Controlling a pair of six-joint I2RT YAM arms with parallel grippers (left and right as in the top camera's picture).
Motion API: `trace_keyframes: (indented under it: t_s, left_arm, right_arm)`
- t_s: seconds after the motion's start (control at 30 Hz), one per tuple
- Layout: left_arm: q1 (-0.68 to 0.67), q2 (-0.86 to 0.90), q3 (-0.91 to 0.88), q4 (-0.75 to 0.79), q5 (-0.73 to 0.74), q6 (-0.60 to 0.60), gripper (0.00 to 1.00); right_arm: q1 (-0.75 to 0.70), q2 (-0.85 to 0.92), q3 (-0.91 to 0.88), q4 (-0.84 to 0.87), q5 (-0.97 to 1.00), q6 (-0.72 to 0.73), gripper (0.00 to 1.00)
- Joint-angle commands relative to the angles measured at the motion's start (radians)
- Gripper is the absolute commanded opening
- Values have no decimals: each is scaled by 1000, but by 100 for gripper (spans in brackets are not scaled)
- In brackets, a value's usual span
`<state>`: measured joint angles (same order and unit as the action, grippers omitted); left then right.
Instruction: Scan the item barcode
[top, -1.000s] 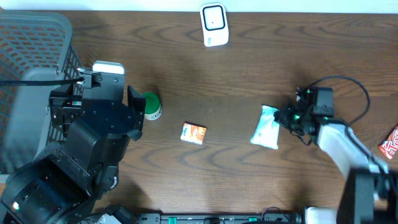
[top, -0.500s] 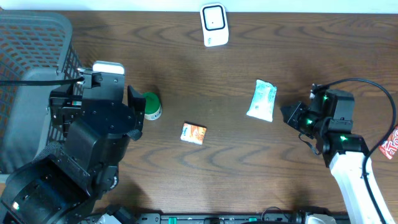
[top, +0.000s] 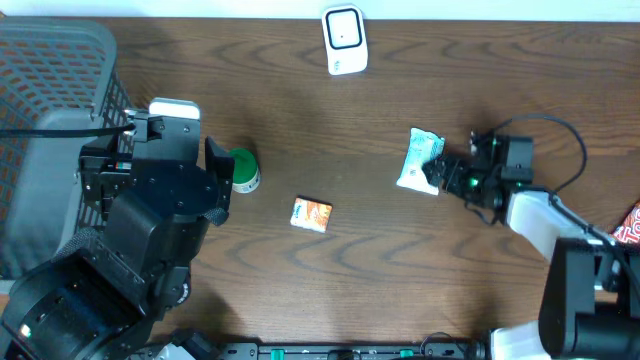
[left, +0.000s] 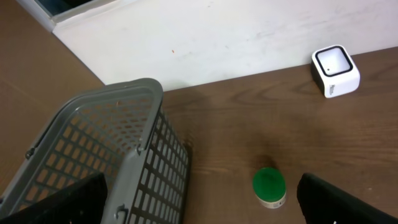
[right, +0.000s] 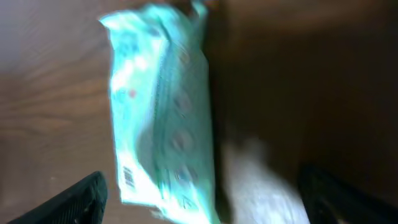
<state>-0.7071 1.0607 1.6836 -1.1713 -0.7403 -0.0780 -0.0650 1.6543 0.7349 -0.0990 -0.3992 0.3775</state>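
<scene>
A mint-green wipes packet (top: 419, 160) lies flat on the brown table, right of centre. In the right wrist view the packet (right: 165, 118) is blurred, and a barcode (right: 129, 177) shows on its lower left edge. My right gripper (top: 440, 174) is at the packet's right edge. It stands open, and its jaws (right: 208, 199) are spread wide round the near end of the packet without pinching it. The white scanner (top: 343, 40) stands at the table's back edge. My left gripper (left: 199, 208) is open over the basket's rim, holding nothing.
A grey mesh basket (top: 55, 110) fills the left side. A green-lidded jar (top: 243, 170) and a small orange packet (top: 311, 214) lie mid-table. A red packet (top: 628, 228) sits at the right edge.
The wipes packet has shifted toward the table's back. My right gripper went from shut to open, backed off to the right, then came back to the packet. The left arm has not moved.
</scene>
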Motion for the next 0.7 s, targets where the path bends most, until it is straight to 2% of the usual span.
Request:
trace_keyframes:
  t_s: [0.0, 0.37, 0.53, 0.6, 0.67]
  left_arm:
    - [3, 3, 6, -3, -20, 5, 98]
    - [3, 3, 6, -3, -20, 5, 98]
    - [3, 3, 6, -3, -20, 5, 98]
    - [3, 3, 6, -3, -20, 5, 98]
    - [3, 3, 6, -3, -20, 5, 98]
  right_arm:
    - [-5, 103, 46, -1, -76, -36, 94]
    - [39, 257, 90, -16, -107, -87, 99]
    - [52, 354, 107, -8, -103, -91, 95]
    - [53, 397, 122, -10, -100, -93, 80]
    - [53, 428, 129, -14, -99, -112, 54]
